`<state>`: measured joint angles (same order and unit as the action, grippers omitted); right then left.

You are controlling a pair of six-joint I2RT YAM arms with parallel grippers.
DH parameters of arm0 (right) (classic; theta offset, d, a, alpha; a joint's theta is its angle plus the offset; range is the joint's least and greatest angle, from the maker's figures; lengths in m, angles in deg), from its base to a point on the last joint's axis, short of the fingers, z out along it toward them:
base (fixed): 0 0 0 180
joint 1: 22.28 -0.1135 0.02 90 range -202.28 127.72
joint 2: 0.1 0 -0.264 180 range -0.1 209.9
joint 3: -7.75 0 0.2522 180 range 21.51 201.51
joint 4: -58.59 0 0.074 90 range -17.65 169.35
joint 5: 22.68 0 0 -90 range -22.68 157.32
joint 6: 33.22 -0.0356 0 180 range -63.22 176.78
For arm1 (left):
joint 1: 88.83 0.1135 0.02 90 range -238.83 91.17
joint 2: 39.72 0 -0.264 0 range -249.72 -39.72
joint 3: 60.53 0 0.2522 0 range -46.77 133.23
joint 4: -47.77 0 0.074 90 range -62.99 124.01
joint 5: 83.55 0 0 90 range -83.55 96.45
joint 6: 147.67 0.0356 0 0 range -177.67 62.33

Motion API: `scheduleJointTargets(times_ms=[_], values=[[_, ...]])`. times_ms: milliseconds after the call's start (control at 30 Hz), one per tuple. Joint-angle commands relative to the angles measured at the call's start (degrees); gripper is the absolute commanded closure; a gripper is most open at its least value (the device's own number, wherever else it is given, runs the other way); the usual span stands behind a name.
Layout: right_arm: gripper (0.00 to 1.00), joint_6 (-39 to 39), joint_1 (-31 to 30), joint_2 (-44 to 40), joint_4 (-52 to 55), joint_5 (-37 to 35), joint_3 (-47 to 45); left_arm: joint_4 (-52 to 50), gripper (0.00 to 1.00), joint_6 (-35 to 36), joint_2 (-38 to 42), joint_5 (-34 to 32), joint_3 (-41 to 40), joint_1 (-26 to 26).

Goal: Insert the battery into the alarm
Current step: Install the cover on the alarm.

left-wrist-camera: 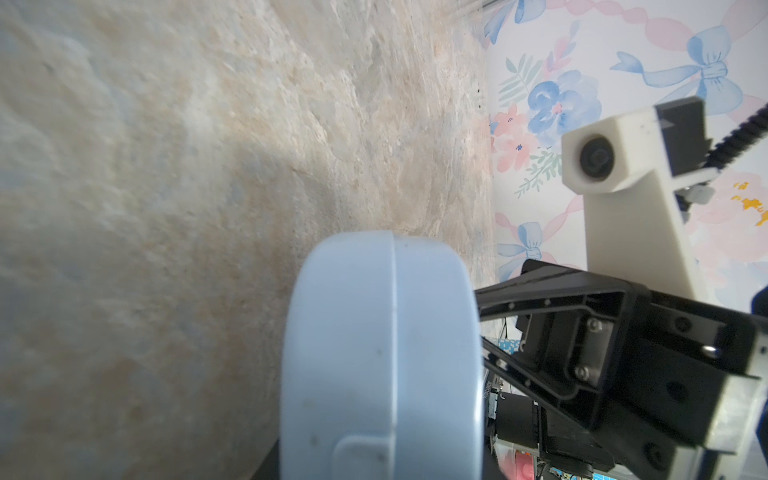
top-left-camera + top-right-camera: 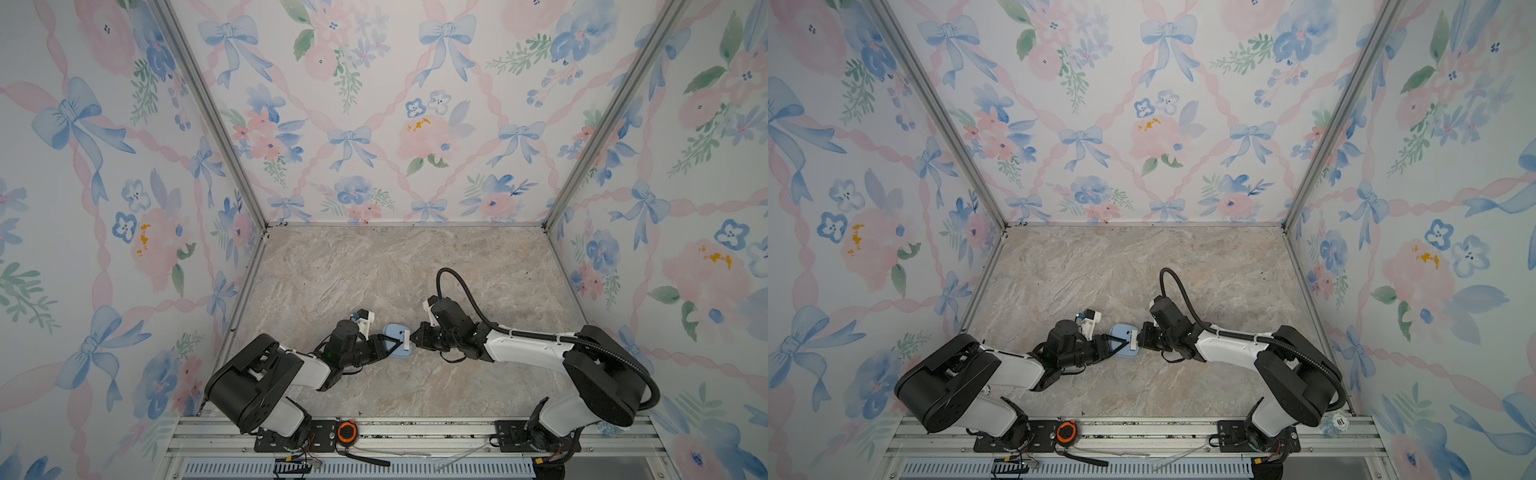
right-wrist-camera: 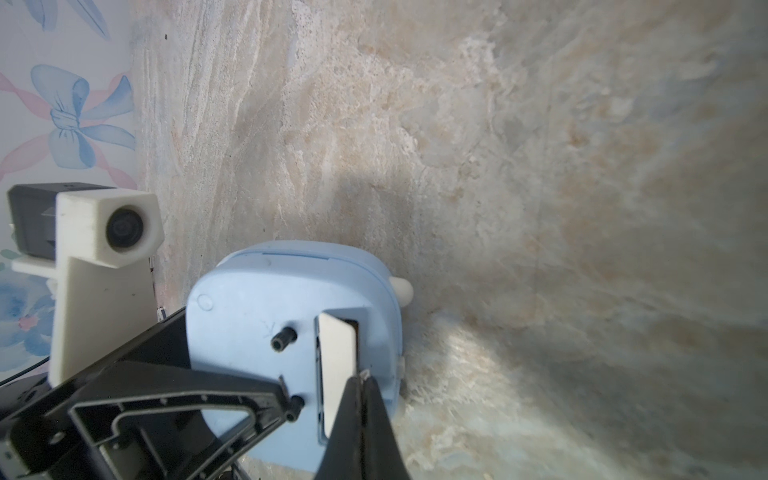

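Left hand [image 2: 395,348] around alarm [image 2: 392,332], right hand [image 3: 360,380] pinching cover [image 3: 336,365]

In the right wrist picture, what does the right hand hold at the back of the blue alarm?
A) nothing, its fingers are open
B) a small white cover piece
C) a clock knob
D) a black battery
B: in the right wrist view the right hand is shut on the white cover piece, which sits at the slot in the back of the alarm.

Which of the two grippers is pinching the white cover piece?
The right gripper, shut on the white cover piece at the back of the alarm. The left gripper instead clamps the blue alarm itself.
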<state>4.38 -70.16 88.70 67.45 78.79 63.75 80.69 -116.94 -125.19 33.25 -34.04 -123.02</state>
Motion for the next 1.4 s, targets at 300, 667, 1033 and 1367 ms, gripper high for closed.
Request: scheduleJointTargets(times_ms=[300,667,1033,1367], values=[[1.0,2.24,-1.41,-0.19,2.11,2.43,2.17,-13.47,1.0,3.78,-2.97,-1.85,-2.19,0.45],[1.0,-7.8,-0.04,2.17,1.47,3.23,1.51,-13.53,1.0,3.37,-2.28,-2.03,-2.35,0.47],[1.0,-5.21,2.17,1.57,7.48,3.93,3.28,-13.71,1.0,3.47,-1.55,-1.76,-2.63,0.93],[1.0,-5.34,2.74,3.05,3.81,8.74,3.5,-14.33,1.0,4.05,-1.54,-1.08,-2.01,1.14]])
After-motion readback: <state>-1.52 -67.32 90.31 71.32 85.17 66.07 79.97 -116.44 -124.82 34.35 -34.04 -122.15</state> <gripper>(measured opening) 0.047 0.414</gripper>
